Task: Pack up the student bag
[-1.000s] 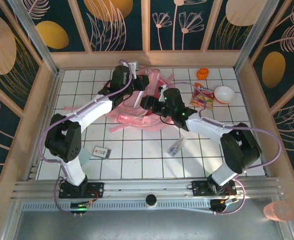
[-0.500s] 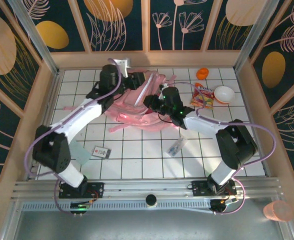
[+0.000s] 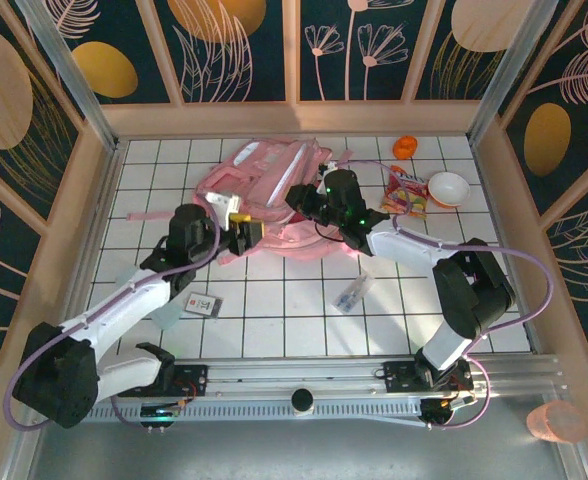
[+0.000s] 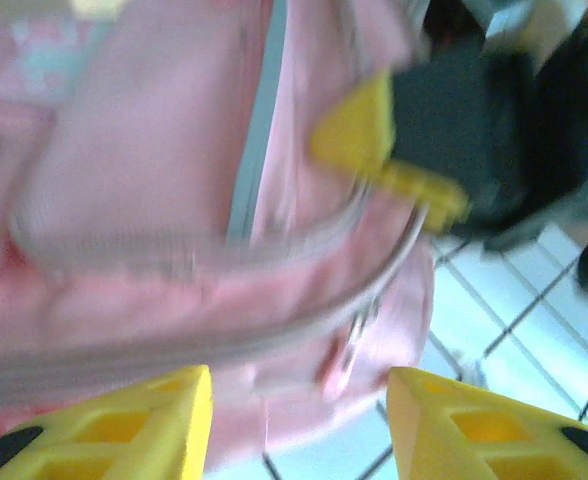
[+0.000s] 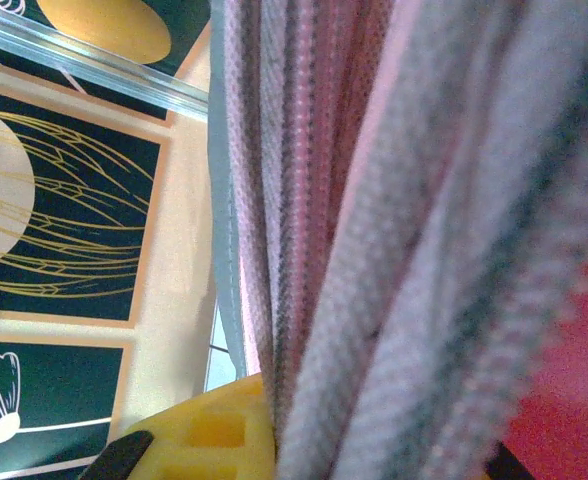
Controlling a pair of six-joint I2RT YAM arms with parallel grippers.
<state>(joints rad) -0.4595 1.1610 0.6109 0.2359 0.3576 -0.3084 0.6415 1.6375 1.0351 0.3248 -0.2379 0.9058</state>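
The pale pink student bag lies at the back middle of the tiled table. My right gripper is at the bag's right edge and is shut on its fabric. In the right wrist view the bag's pink mesh folds press against one yellow finger and hide the other. My left gripper hangs open just in front of the bag's near edge. Its two yellow fingers stand wide apart with nothing between them, and the bag's zipped front lies beyond them.
A snack packet, a white bowl and a small orange thing lie at the back right. A clear tube lies right of centre and a small card near left. Wooden walls ring the table.
My left arm has drawn back from the bag's far side to its near left edge, with open jaws. The bag has dropped flatter and shifted left. The right gripper has closed on the bag.
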